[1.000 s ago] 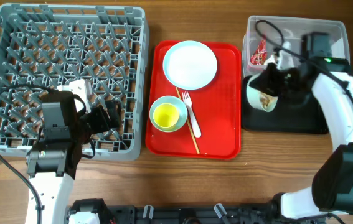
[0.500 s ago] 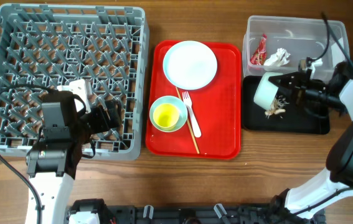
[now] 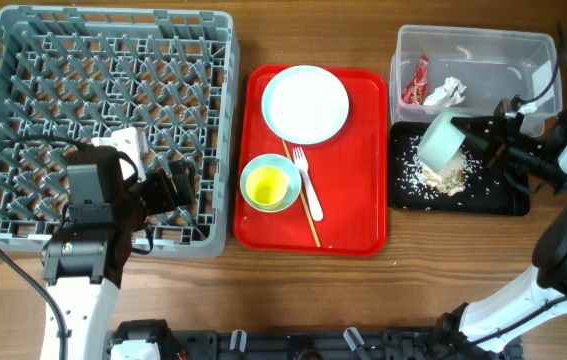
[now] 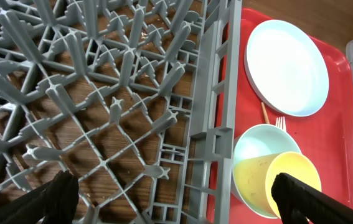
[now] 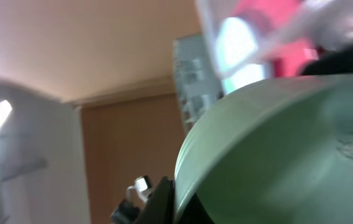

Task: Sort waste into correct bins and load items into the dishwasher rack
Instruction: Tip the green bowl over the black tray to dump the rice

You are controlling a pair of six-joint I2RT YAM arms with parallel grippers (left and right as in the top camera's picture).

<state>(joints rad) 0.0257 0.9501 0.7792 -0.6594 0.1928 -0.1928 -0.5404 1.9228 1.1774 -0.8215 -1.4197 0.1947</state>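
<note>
Overhead, tipped bowl [image 3: 441,141] above scraps [image 3: 447,178]; right wrist, bowl only

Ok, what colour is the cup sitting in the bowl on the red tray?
Yellow. The cup shows best in the left wrist view.

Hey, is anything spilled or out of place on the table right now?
Only the rice scraps: they lie scattered over the black tray, below the bowl that the right hand holds tipped on its side. They seem to stay inside the tray, so it looks like dumping, not a mishap. Nothing else stands out.
</note>
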